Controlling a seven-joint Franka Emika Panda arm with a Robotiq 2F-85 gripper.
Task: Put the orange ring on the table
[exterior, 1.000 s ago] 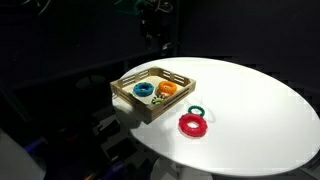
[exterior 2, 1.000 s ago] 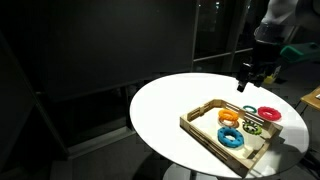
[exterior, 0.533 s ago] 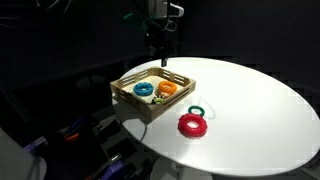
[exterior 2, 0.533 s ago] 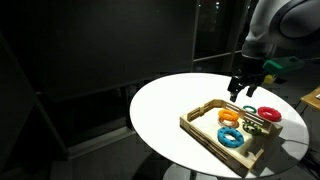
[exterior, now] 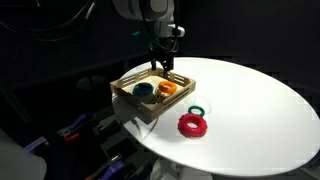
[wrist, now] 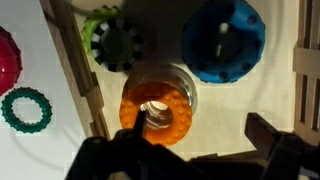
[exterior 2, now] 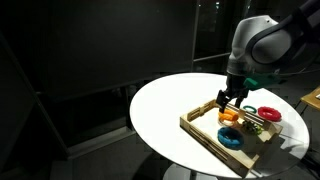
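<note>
Where exterior views cannot tell, wrist view shows the gripper (wrist: 186,148) spread over the orange ring (wrist: 157,108).

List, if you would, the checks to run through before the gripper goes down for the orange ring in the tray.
1. Orange ring rests partly on a clear ring in the slatted wooden tray, unobstructed: ok.
2. Gripper hangs over the tray, with the ring near the middle of the wrist view: ok.
3. Jaws open and empty: ok.
4. Clearance from neighbours: the blue ring and the green toothed ring lie very close to the orange one; touching or not: cannot tell.
5. Height of the jaws above the ring: cannot tell.
6. Bare surface on the white table beyond the red ring for setting it down: ok.
</note>
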